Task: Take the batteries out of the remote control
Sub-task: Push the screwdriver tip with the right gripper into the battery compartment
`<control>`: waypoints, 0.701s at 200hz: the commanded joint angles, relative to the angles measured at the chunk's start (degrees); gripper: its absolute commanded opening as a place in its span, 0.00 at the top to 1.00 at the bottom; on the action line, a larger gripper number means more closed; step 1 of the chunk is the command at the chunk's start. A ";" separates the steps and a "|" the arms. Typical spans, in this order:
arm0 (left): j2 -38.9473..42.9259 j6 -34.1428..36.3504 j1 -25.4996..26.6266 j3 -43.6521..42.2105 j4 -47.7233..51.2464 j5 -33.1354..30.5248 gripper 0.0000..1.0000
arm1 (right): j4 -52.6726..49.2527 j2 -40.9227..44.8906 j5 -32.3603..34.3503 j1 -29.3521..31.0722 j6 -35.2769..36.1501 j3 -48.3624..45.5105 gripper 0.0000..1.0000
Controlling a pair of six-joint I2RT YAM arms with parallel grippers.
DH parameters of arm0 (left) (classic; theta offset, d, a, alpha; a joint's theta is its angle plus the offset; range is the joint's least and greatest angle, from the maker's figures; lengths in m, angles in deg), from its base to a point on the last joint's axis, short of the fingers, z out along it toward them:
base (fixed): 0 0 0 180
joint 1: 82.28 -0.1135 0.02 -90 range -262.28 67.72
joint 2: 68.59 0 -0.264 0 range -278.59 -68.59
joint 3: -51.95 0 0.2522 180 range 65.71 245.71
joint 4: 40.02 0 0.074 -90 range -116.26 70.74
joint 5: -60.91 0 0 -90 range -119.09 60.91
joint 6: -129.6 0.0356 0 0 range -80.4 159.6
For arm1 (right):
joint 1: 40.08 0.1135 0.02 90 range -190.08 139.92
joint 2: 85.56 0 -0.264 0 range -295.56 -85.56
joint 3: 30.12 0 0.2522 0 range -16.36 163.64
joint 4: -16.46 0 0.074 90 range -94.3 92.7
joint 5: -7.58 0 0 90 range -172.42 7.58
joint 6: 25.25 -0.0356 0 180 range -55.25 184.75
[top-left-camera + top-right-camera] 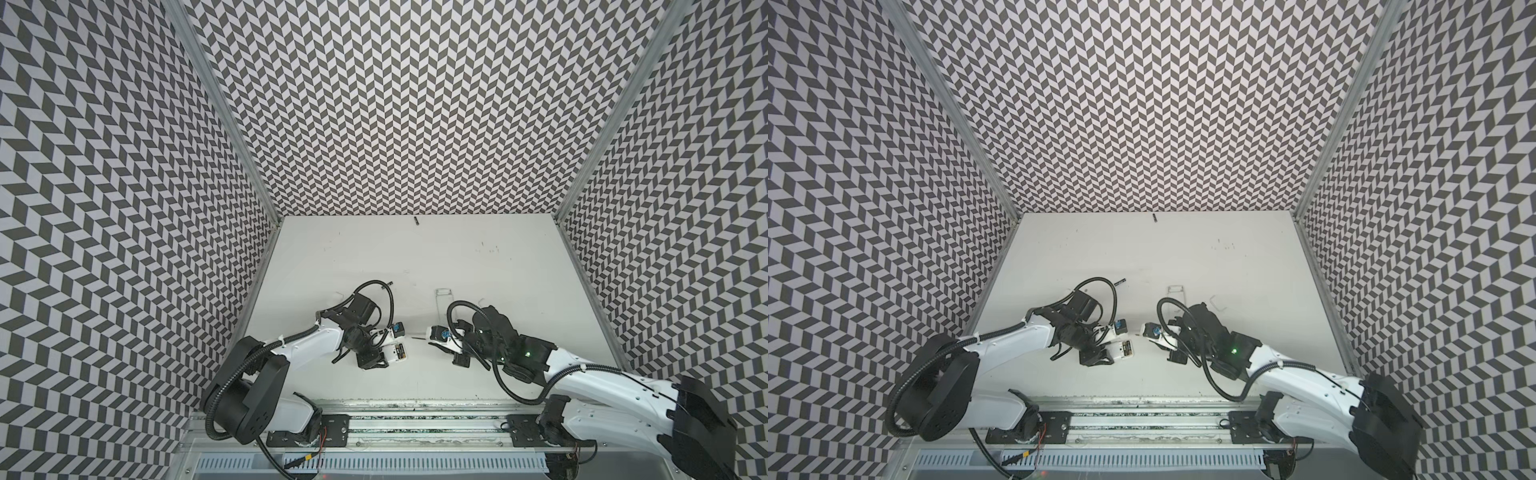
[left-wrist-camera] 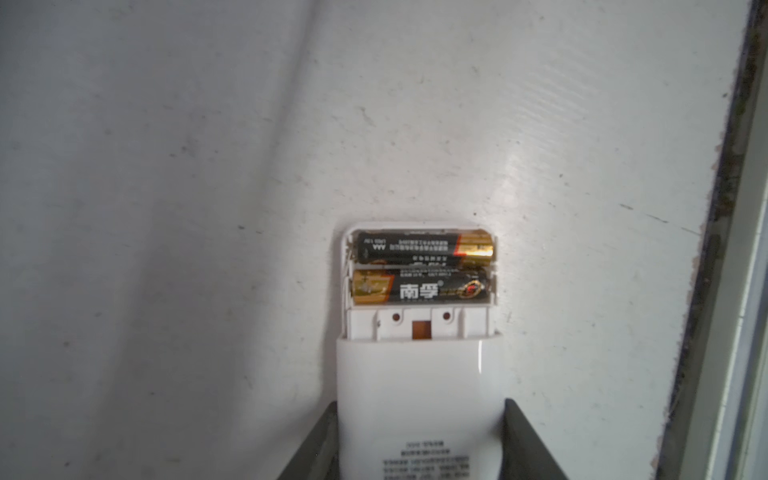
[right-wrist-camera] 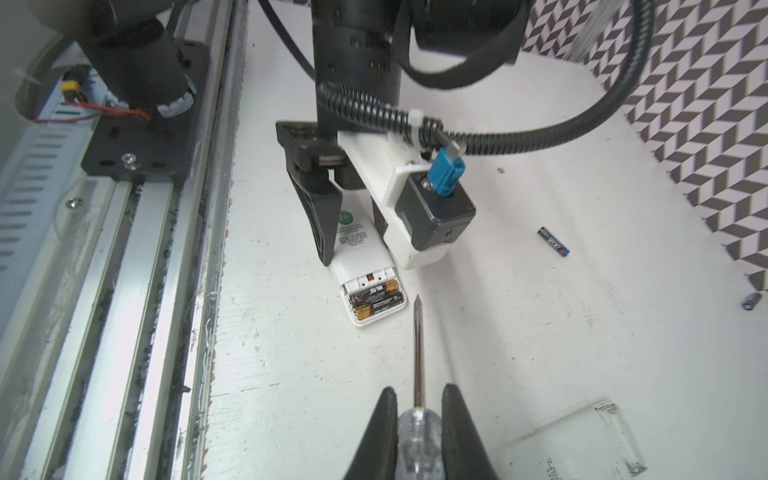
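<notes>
Left tool [image 2: 419, 411] is clamped on the white remote [image 2: 415, 374], two batteries [image 2: 419, 289] sitting in the open bay just past its tips. Right tool [image 3: 419, 392] pinches the screwdriver [image 3: 419, 353], tip near them.

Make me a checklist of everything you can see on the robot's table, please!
Surface: white table, scuffed.
Job's things: white remote, compartment open, two batteries inside; one loose battery lying on the table.
Clutter: clear plastic piece; small dark cylinder by the back wall.
Grippers: left gripper clamps the remote; right gripper clamps a screwdriver, tip near the remote's open end.
Cables: black ribbed cable loops over each wrist.
Surroundings: chevron walls, metal rail in front.
</notes>
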 commanded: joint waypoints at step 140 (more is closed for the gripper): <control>0.09 1.57 1.40 -2.57 0.48 -3.68 0.68 | 0.15 -9.55 -3.96 4.71 8.70 3.72 1.00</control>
